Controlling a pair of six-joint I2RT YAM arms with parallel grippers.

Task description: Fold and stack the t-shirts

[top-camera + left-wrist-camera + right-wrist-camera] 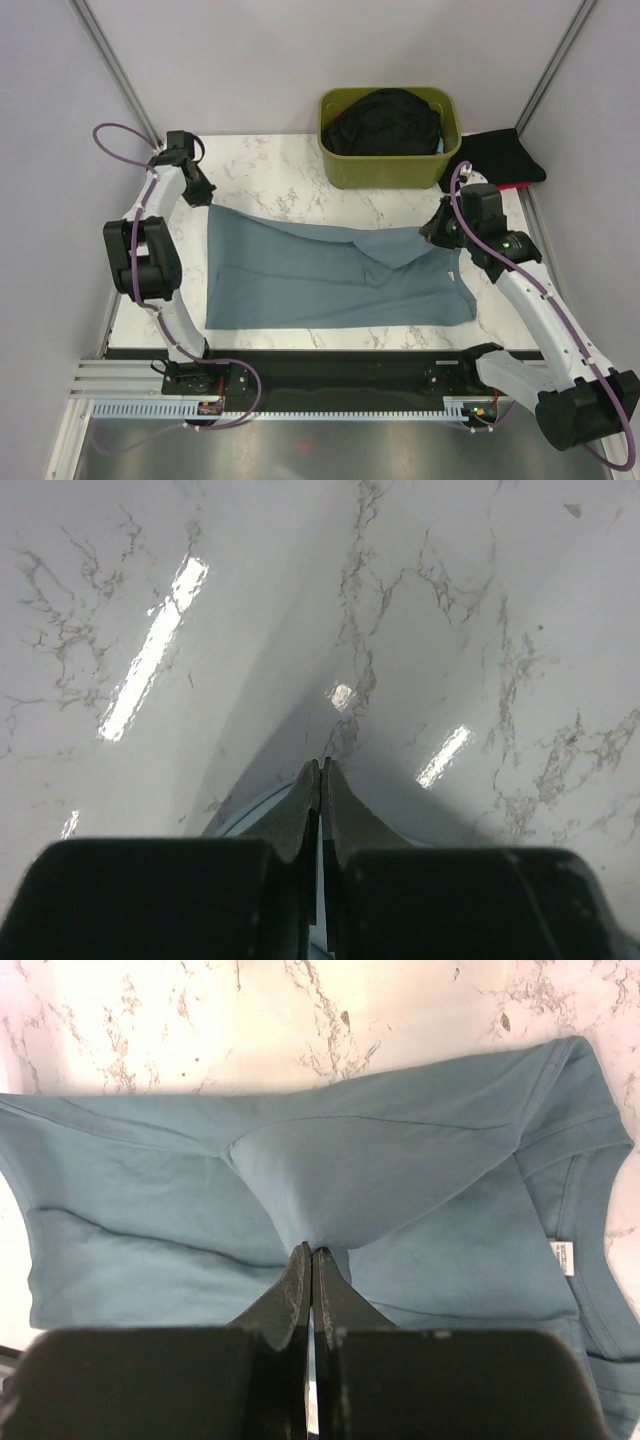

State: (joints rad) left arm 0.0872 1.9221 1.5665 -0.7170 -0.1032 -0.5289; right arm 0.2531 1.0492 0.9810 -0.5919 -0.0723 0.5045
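Black right gripper [312, 1252], creased teal t-shirt [420, 1170]

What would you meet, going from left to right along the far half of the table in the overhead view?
Left pincer → green bin → black t-shirt pile at the far right corner.

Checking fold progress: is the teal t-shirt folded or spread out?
Mostly spread: the teal t-shirt lies flat, only one flap lifted inward, pinched by the right fingers.
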